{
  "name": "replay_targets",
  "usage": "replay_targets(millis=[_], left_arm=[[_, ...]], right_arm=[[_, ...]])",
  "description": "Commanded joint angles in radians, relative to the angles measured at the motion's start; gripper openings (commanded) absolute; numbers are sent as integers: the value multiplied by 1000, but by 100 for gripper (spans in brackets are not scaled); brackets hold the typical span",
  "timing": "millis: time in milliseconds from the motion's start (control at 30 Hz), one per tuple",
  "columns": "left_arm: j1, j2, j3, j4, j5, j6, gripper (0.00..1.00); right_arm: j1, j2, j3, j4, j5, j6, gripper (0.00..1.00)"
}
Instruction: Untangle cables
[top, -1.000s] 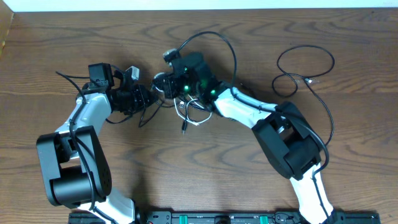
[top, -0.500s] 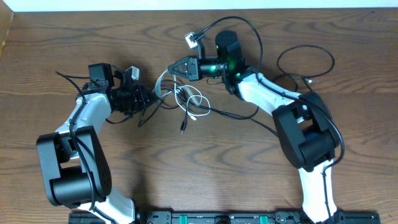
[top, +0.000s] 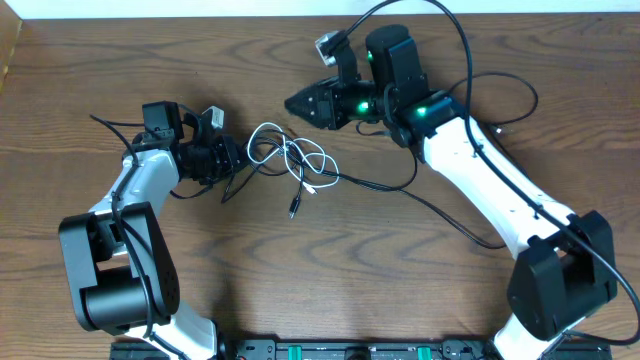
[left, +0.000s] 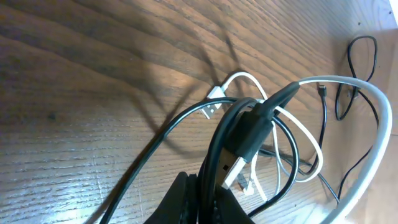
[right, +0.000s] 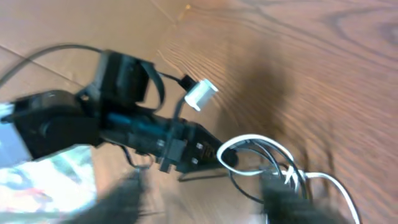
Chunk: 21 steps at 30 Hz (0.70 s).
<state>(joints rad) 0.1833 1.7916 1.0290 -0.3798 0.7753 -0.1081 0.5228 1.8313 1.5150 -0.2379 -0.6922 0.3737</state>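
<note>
Tangle at the table's middle: near the centre of the wooden table (top: 400, 300) we see the cables (top: 300, 160) lying in a loose knot of black cords and one white cable (left: 339, 78). The white loops spread toward 3 o'clock from the left gripper (top: 238, 158). That gripper, at 9 o'clock of the knot, is clenched on a bundle of black strands. Its wrist view shows them pinched between the fingers, with a metal-tipped connector just past them. The right gripper (top: 292, 103) sits at 12 o'clock of the knot, pointing toward 9 o'clock and touching no cord. Its blurred wrist view shows the two fingers spread with nothing between them. A small black plug (top: 293, 211) lies at 6 o'clock of the knot. Another black cable (top: 536, 96) loops alone near 2 o'clock, well apart.
</note>
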Motion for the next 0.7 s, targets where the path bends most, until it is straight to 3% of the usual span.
replay_targets(millis=[0,100,200,433,467,667], left_arm=[[5,13,4,0,-5,-2,8],[5,13,4,0,-5,-2,8],[5,13,4,0,-5,-2,8],[5,13,4,0,-5,-2,8],[5,13,4,0,-5,-2,7],[5,13,4,1,-5,-3,8]], right_arm=[[34,26,2,-44,65,-51,89],[71,54,1,-38,66,-19,99],[114,96,1,-11,107,84,99],[158,238,1,137,207,500,99],[158,268,1,188,207,592,99],[159,315,1,317,191,743,85]])
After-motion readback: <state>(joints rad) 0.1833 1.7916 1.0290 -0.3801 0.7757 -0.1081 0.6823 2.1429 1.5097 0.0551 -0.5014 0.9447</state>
